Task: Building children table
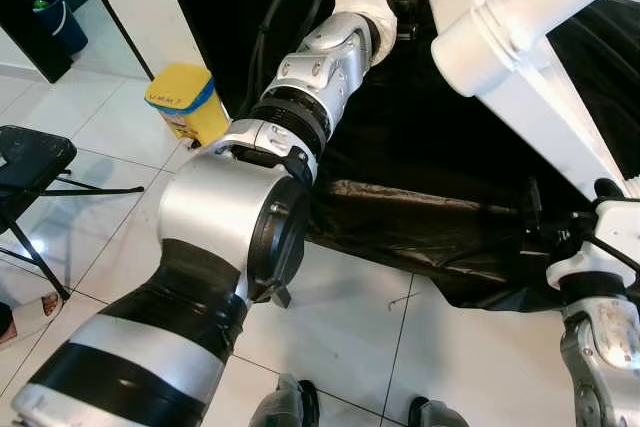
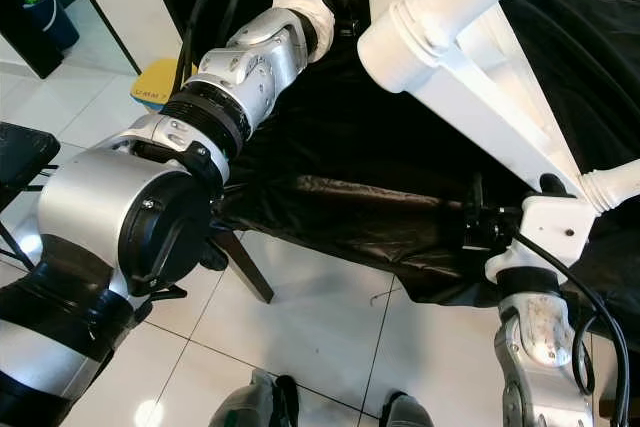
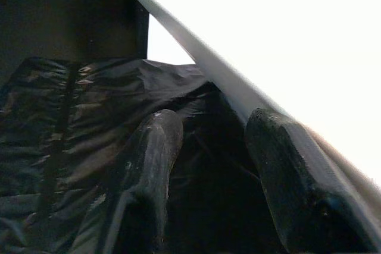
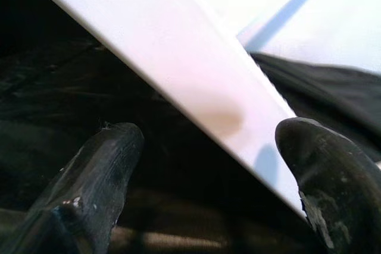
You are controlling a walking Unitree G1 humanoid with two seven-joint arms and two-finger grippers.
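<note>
Left eye view: a yellow container [image 1: 183, 99] with a blue band is seen on the tiled floor [image 1: 350, 337] at upper left, its contents hidden. A dark blue bucket [image 1: 55, 15] is seen at the far upper left, something green inside it. The white children's table [image 1: 540, 77], tipped on its side, with a round leg [image 1: 520, 12], is shown at upper right, lying on black plastic sheeting [image 1: 420, 227]. The left arm [image 1: 220, 217] is stretched across the frame's middle. A black folding chair [image 1: 30, 162] is placed at the left edge. The left gripper [image 3: 205, 147] is held beside a white panel edge, jaws apart. The right gripper [image 4: 208, 165] is held against a white board, jaws apart around it.
</note>
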